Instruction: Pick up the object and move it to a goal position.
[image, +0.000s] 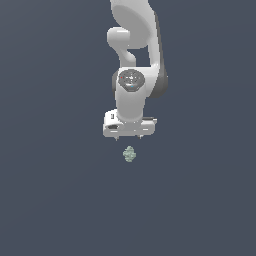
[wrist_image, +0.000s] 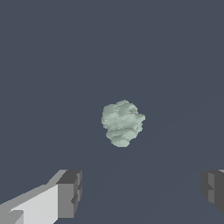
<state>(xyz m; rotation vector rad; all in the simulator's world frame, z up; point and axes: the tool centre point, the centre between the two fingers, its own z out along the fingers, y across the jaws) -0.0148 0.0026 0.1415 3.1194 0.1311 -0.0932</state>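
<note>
I see the object (image: 129, 154) lying alone on the dark floor, no edges in view, just below the gripper (image: 129, 136), apart from it. Jaws spread wide, empty. Blob looks light, rigid, bumpy; I would pinch across its narrower middle.

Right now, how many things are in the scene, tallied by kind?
Small pale grey-green lumpy blob: 1
White robot arm with its open gripper: 1
Total: 2
</note>
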